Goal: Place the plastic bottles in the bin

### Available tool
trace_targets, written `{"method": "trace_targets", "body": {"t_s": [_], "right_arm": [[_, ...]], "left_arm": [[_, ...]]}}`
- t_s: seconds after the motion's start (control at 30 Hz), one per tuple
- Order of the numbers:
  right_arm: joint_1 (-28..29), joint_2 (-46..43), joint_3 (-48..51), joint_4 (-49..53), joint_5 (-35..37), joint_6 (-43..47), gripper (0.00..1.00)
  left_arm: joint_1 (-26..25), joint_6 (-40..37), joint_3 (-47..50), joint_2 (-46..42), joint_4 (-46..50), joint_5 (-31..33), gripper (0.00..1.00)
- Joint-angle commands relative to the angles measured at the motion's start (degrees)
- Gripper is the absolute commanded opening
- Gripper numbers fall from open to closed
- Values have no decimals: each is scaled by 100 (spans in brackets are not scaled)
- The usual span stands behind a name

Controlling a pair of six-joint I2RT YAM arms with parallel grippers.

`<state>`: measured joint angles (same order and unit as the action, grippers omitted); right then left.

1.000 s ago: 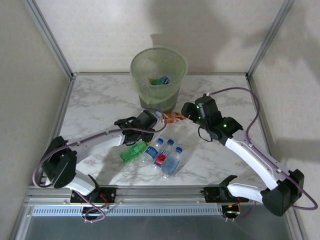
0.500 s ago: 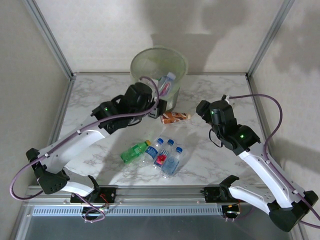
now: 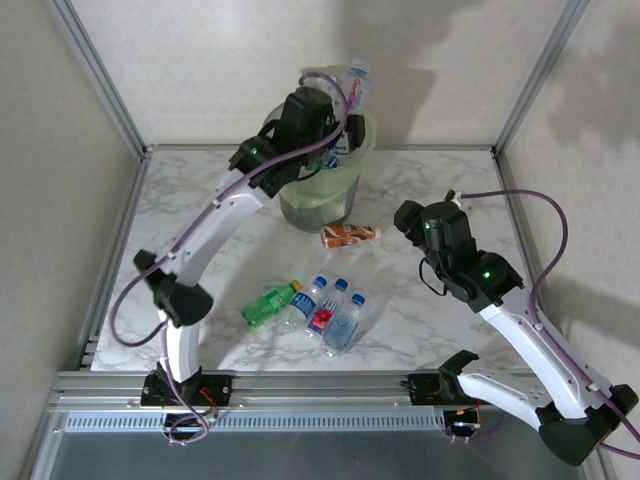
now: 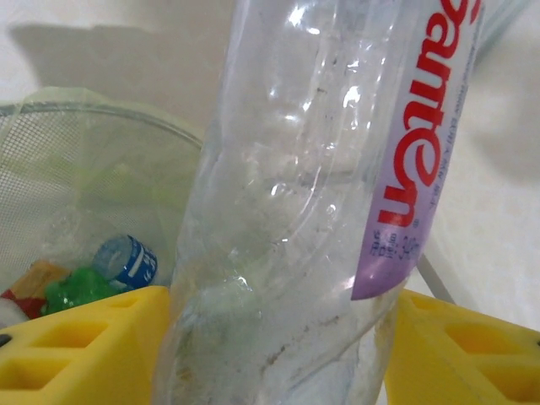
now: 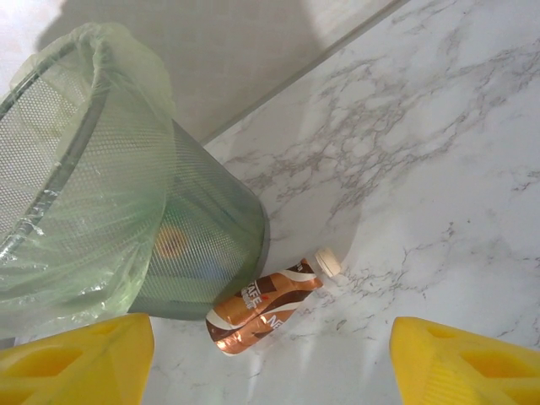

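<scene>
My left gripper (image 3: 333, 108) hangs over the pale-green bin (image 3: 290, 195), shut on a clear bottle (image 3: 354, 78) with a purple and red label that points up and to the right. In the left wrist view this bottle (image 4: 304, 211) fills the gap between both yellow fingers (image 4: 76, 346). Down inside the bin (image 4: 84, 160) lie a blue-labelled bottle (image 4: 126, 261) and a green one (image 4: 76, 291). My right gripper (image 3: 405, 217) stands open above a brown coffee bottle (image 3: 350, 234) lying by the bin's foot; the brown bottle (image 5: 266, 305) is not touched by the right gripper (image 5: 270, 363).
Several bottles lie together on the marble table at front centre: a green one (image 3: 268, 304), two clear blue-labelled ones (image 3: 308, 298) (image 3: 345, 322) and a red-labelled one (image 3: 325, 312). Metal frame posts (image 3: 100, 75) stand at the back corners. The bin (image 5: 101, 194) is close beside the brown bottle.
The left arm has swung up from the table with the clear bottle and now holds it over the bin's rim. The right arm drew back to the right, then stayed still.
</scene>
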<state>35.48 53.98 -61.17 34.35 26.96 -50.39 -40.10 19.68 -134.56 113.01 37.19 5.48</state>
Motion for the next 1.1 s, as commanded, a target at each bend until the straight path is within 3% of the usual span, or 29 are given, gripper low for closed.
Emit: {"method": "trace_targets", "body": {"t_s": [0.0, 0.17, 0.33, 0.5, 0.67, 0.87, 1.07], "right_arm": [[-24, -83, -128, 80, 10, -15, 74], [-24, -86, -115, 134, 11, -6, 74], [-24, 35, -165, 138, -13, -6, 76], [-61, 377, -277, 91, -112, -47, 84], [-314, 831, -348, -83, -458, -220, 84], [-1145, 1453, -223, -562, -1666, -615, 81], [-1410, 2314, -490, -745, -2078, -765, 81]], "left_arm": [[467, 550, -529, 435, 184, -339, 63], [850, 987, -519, 721, -57, -460, 64], [942, 938, -430, 817, 7, -749, 79], [933, 871, 148, 466, -318, -938, 91], [862, 754, 585, -183, -855, -1178, 92], [434, 277, 2127, -1624, -1839, -1069, 92], [301, 183, 4880, -3617, -3006, -516, 97]]}}
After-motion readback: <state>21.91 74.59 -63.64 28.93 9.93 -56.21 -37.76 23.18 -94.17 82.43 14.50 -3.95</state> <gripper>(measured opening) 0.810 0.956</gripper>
